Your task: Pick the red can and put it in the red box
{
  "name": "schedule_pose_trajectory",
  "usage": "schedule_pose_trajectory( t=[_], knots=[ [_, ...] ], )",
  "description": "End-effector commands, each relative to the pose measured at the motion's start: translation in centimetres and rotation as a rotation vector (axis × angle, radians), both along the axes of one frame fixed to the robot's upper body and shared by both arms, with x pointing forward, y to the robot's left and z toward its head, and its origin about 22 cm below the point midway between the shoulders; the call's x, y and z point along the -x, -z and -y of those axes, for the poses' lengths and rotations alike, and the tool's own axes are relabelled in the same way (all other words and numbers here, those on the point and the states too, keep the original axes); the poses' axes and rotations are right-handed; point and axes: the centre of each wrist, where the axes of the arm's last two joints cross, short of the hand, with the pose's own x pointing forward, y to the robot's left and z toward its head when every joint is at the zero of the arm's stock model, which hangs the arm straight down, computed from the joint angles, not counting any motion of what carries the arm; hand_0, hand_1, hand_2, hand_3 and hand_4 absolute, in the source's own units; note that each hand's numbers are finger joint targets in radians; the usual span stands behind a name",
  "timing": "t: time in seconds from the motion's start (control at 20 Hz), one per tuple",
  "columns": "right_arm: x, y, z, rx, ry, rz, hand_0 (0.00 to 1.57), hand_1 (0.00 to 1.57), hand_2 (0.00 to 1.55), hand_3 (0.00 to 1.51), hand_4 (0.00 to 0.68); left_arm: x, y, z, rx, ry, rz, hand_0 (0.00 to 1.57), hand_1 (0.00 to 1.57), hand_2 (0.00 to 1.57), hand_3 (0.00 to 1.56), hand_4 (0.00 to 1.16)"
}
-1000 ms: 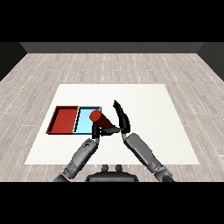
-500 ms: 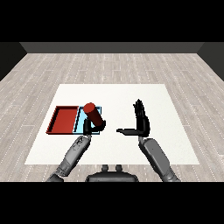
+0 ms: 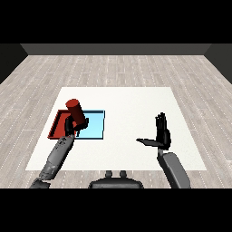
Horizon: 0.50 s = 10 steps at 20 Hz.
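Since 0.5 s ago, our left hand (image 3: pixel 72 126) has carried the red can (image 3: pixel 76 112) leftward; curled round it, we hold it tilted, apparently above the red tray (image 3: pixel 56 127) beside the light blue tray (image 3: pixel 96 129). Our right hand (image 3: pixel 161 135) stands apart, fingers straight.

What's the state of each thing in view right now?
red can: held in the left hand, tilted, above the trays.
left hand: curled round the can.
right hand: open, holding nothing, fingers straight, over the table.
red tray: flat on the table, partly hidden.
light blue tray: flat, beside the red tray.
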Motion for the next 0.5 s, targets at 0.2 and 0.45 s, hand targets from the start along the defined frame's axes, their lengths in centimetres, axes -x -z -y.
schedule_pose_trajectory(
  t=[0.2, 0.45],
  knots=[
    [0.3, 1.9, 2.6, 0.047, 0.099, -0.068, 0.00, 0.00, 0.00, 0.00, 0.000, -1.1, 1.7, -7.3, -0.099, -0.151, -0.150, 1.57, 1.57, 1.55, 1.47, 1.10],
    [-1.0, 1.4, 1.9, 0.081, 0.109, -0.099, 0.00, 0.00, 0.00, 0.00, 0.000, -3.5, 1.5, -10.6, -0.132, -0.207, -0.265, 1.57, 1.57, 1.56, 1.47, 1.08]
  ],
)
